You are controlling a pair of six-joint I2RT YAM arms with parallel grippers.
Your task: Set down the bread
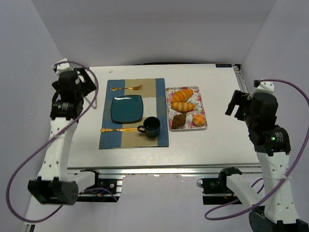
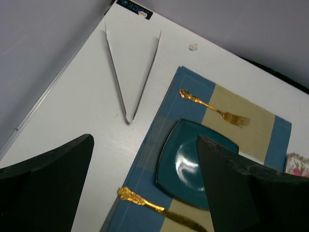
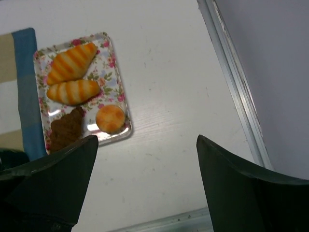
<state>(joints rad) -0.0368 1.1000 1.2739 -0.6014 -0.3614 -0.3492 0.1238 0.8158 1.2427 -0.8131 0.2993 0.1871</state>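
A dark brown fried chicken leg lies at the near left corner of the floral tray. It also shows in the right wrist view, partly behind my left finger. A teal square plate sits on the striped placemat; it shows in the left wrist view too. My left gripper is open and empty, raised at the table's far left. My right gripper is open and empty, raised to the right of the tray.
Two golden-orange croissants and a small round bun share the tray. A dark mug stands at the placemat's near right. A gold fork lies behind the plate, a gold utensil in front. Walls enclose three sides.
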